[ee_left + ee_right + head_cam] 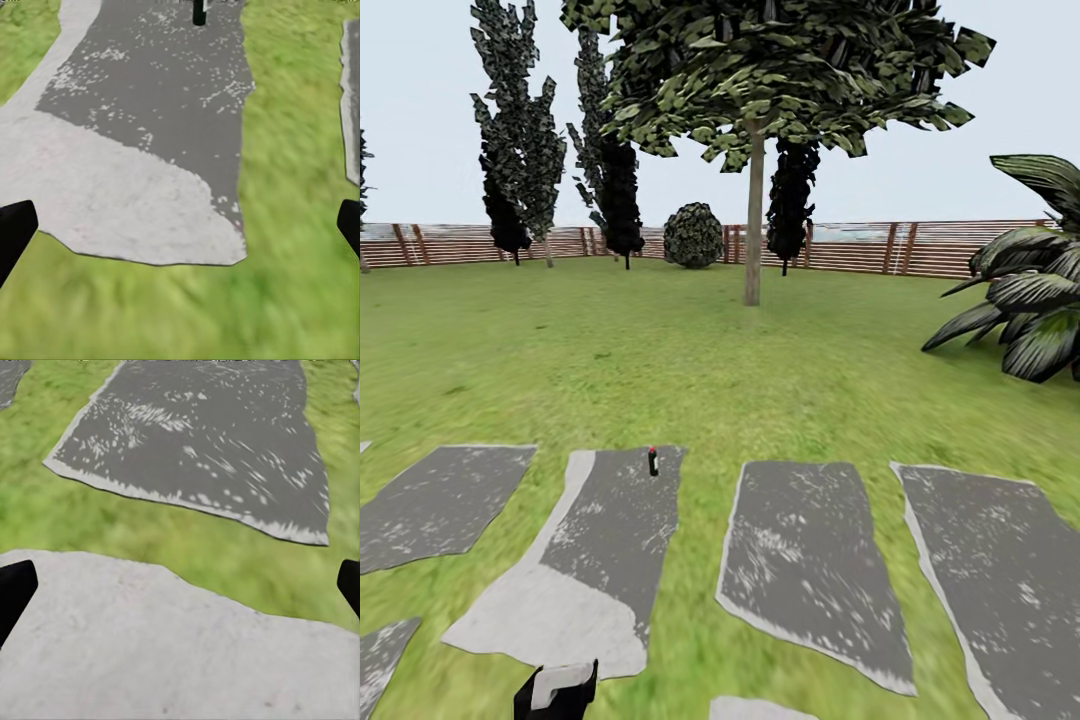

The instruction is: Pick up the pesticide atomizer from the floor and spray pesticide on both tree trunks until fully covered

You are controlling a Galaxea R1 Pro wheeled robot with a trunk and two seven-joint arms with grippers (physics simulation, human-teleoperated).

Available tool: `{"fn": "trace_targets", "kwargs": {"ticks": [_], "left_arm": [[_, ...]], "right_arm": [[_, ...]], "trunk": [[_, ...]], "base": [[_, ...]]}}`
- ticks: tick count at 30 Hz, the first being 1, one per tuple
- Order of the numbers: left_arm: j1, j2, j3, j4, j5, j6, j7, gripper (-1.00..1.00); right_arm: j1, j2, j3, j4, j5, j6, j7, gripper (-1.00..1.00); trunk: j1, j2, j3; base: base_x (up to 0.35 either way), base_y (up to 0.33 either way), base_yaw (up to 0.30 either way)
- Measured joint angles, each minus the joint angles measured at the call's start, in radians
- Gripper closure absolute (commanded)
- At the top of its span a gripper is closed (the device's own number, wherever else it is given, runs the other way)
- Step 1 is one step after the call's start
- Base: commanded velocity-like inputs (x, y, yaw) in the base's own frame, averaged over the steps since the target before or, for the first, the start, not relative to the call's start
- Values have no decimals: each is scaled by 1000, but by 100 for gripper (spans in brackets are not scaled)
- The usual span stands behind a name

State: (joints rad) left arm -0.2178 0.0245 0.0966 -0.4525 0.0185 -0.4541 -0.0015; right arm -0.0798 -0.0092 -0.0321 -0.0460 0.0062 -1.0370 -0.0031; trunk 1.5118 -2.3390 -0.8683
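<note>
we found the pesticide atomizer standing upright near the far edge of a grey stepping stone, toward that slab's far right corner, with a red cap at its top. in the left wrist view its dark lower body showed at the far end of the same stone, well apart from the fingers. it stood free, with nothing touching it, so we judged a straight approach from our side would work.

our left gripper was spread wide, its two dark fingertips sitting at opposite sides of the wrist view, empty and aimed down over grass and the pale near end of the stone. our right gripper was equally wide and empty, hanging over a pale slab with a darker stone beyond it. we judged both were held open and low because the pickup had not begun.

one tree stood well beyond the stones on the lawn, its straight trunk bare and reachable from all sides. a round bush and the slatted fence lay behind it, and a broad-leaved plant at the right edge. we still had to close on the bottle first.
</note>
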Motion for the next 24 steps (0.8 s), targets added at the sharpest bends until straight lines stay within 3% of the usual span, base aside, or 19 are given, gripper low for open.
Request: {"fn": "trace_targets", "kwargs": {"ticks": [10, 17, 24], "left_arm": [[-1, 2, 1, -18, -3, -1, 0, -100], [-3, 1, 0, -194, -7, 3, 0, -100], [-3, -2, -2, -218, -4, 3, -1, -100]], "right_arm": [[0, 0, 1, -1, 1, 0, -1, -100], [0, -3, 0, -3, -2, 0, -2, -100], [0, -4, -1, -3, -6, 0, -1, -100]], "trunk": [[0, 0, 0], [0, 0, 0], [0, 0, 0]], "base": [[335, 34, 0], [338, 76, 0], [338, 105, 0]]}}
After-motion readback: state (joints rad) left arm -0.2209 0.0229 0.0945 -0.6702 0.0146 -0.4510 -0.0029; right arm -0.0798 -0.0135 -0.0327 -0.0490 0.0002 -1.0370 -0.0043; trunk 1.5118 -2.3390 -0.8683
